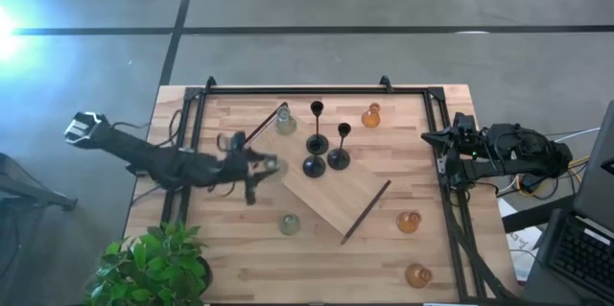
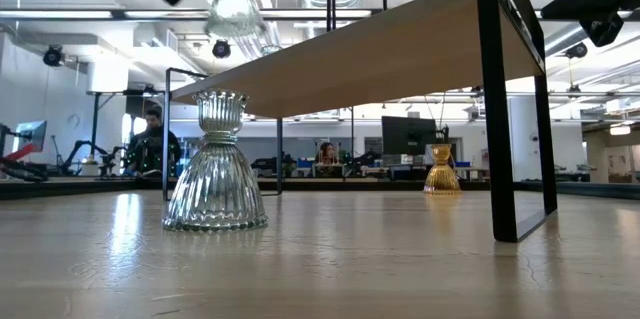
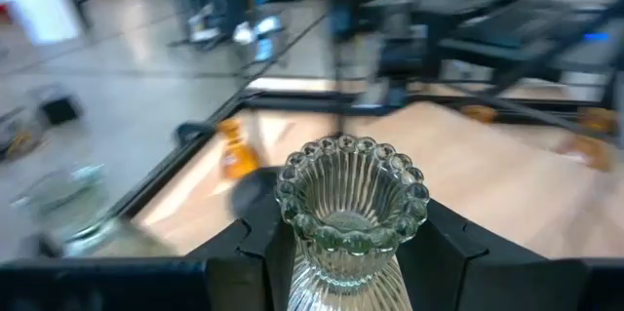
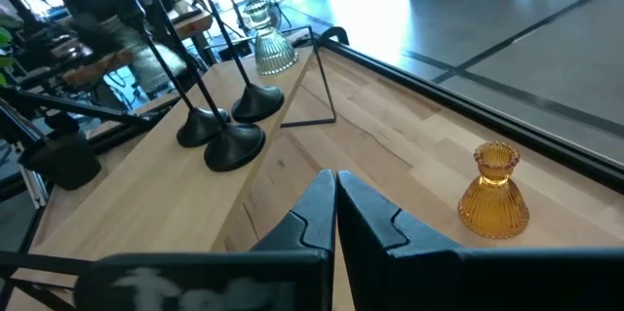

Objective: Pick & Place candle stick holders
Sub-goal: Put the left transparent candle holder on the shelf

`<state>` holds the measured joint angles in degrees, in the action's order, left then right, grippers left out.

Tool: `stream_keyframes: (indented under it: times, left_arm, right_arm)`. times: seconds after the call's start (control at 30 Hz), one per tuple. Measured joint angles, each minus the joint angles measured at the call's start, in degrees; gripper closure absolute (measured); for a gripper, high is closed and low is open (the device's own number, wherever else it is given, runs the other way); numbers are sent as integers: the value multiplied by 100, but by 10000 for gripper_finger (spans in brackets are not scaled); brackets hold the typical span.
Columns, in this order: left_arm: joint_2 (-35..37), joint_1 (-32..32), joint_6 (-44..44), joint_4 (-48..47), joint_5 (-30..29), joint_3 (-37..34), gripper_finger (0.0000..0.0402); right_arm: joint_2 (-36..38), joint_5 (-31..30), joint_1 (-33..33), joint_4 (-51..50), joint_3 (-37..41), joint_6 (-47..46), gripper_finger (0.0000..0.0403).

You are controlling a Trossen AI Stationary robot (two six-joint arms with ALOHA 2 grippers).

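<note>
We are holding a pale green glass holder (image 3: 351,215) clamped in our left gripper (image 1: 271,164) above the wooden board's (image 1: 350,196) near edge, while our right gripper (image 4: 334,215) is waiting, fingers pressed together, at the table's (image 1: 240,258) right side.

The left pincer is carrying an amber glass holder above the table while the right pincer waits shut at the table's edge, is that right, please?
Nearly: the left pincer carries a pale green glass holder, not amber, as the left wrist view shows. The right pincer does wait shut at the edge.
</note>
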<state>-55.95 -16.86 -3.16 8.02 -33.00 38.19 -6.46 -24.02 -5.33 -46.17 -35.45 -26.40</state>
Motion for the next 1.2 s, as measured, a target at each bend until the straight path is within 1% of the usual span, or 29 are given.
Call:
stream_keyframes:
  times: [0.1, 0.2, 0.37, 0.67, 0.87, 1.2]
  left_arm:
    - [-215, 413, -257, -5, 9, 74, 257]
    - [-450, 650, -299, 34, 44, 141, 257]
    - [-724, 790, -301, 107, 56, 194, 257]
    - [-1078, 864, -364, 103, -27, 195, 257]
    - [-1134, 865, -498, 148, -298, 139, 257]
    - [-961, 1096, -587, 199, -326, -93, 257]
  right_arm:
    - [0, 1, 1, 0, 1, -2, 394]
    - [1, 1, -1, 0, -1, 1, 394]
    - [2, -1, 0, 1, 0, -1, 394]
    - [0, 0, 0, 2, 1, -1, 394]
    - [1, 0, -2, 0, 1, 0, 394]
    - [0, 1, 1, 0, 1, 1, 394]
